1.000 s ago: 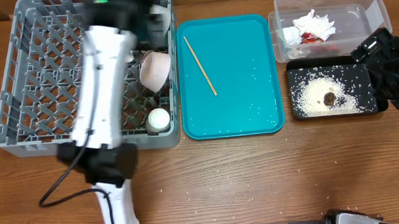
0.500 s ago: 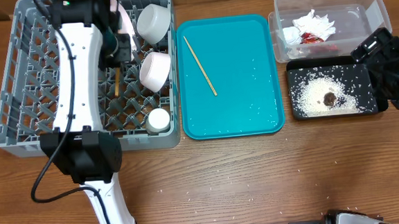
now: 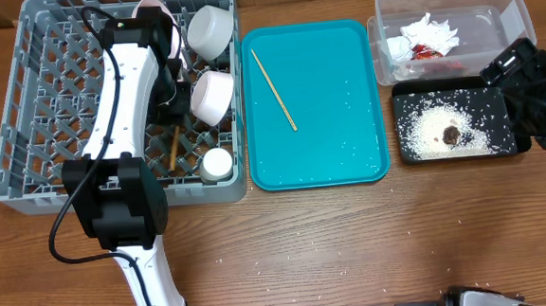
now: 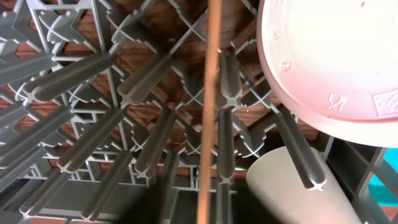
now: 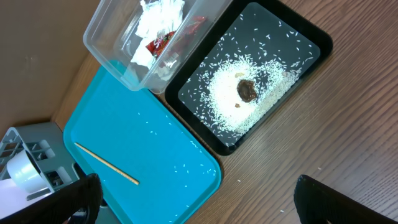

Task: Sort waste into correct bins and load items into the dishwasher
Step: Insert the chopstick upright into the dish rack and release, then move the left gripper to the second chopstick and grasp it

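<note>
My left gripper (image 3: 170,110) is low inside the grey dish rack (image 3: 33,111) and opening around a wooden chopstick (image 3: 175,148). In the left wrist view the chopstick (image 4: 209,112) runs upright between the rack's pegs (image 4: 87,74). Beside it are a bowl (image 3: 211,95), a second bowl (image 3: 211,30), the pink plate (image 3: 153,7) and the white cup (image 3: 217,163). Another chopstick (image 3: 273,76) lies on the teal tray (image 3: 349,158). My right gripper (image 3: 527,90) is open and empty by the black tray (image 3: 408,149), which holds rice (image 3: 433,124) and a brown lump (image 3: 451,135).
The clear tub (image 3: 506,11) at the back right holds the crumpled napkin (image 3: 429,31) and the red-and-white wrapper (image 3: 430,53). Rice grains are scattered on the teal tray and on the wooden table (image 3: 354,243) in front of it.
My left arm has swung from the rack's back toward its front and lowered. The chopstick in it has moved nearer the cup and bowl. The right arm has not moved.
</note>
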Tool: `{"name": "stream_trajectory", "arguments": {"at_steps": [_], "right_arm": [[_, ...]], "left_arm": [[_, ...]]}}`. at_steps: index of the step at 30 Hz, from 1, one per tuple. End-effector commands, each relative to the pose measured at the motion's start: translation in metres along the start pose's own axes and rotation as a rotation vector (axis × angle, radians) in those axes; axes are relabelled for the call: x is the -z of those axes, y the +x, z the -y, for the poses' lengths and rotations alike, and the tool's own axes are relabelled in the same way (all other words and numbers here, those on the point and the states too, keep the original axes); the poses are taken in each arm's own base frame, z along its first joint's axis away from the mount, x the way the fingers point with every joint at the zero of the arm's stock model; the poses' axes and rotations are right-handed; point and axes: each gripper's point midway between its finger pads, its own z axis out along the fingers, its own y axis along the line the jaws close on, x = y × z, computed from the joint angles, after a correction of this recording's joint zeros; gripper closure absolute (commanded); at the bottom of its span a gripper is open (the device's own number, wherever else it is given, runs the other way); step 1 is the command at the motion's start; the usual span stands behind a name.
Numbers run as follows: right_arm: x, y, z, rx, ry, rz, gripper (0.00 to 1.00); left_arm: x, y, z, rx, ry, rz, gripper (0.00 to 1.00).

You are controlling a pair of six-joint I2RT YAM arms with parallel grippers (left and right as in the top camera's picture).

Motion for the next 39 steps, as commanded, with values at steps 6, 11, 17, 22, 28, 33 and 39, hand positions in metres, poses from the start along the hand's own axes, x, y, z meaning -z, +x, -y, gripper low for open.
{"name": "stream_trajectory", "arguments": {"at_steps": [6,11,17,22,28,33,39], "right_arm": [[0.006,-0.004,0.0,-0.007,-0.007,0.024,0.0],[0.006,-0.004,0.0,-0.007,-0.008,0.024,0.0],[0.006,-0.004,0.0,-0.007,-0.007,0.024,0.0],[0.006,-0.004,0.0,-0.007,-0.008,0.024,0.0],[0.006,-0.004,0.0,-0.007,-0.007,0.024,0.0],[0.006,-0.004,0.0,-0.007,-0.007,0.024,0.0],[0.006,-0.004,0.0,-0.007,-0.007,0.024,0.0]], "left_arm": [[0.019,-0.005,0.009,-0.015,0.048,0.033,0.42],[0.079,-0.026,0.06,-0.093,0.184,0.212,0.4],[0.108,-0.041,0.148,-0.163,0.254,0.366,0.37],[0.092,-0.055,0.194,-0.114,0.204,0.437,0.45],[0.048,-0.069,0.21,0.004,0.164,0.458,0.45],[0.001,-0.07,0.217,0.027,0.173,0.444,0.52],[-0.031,-0.07,0.222,0.024,0.177,0.458,0.52]]}}
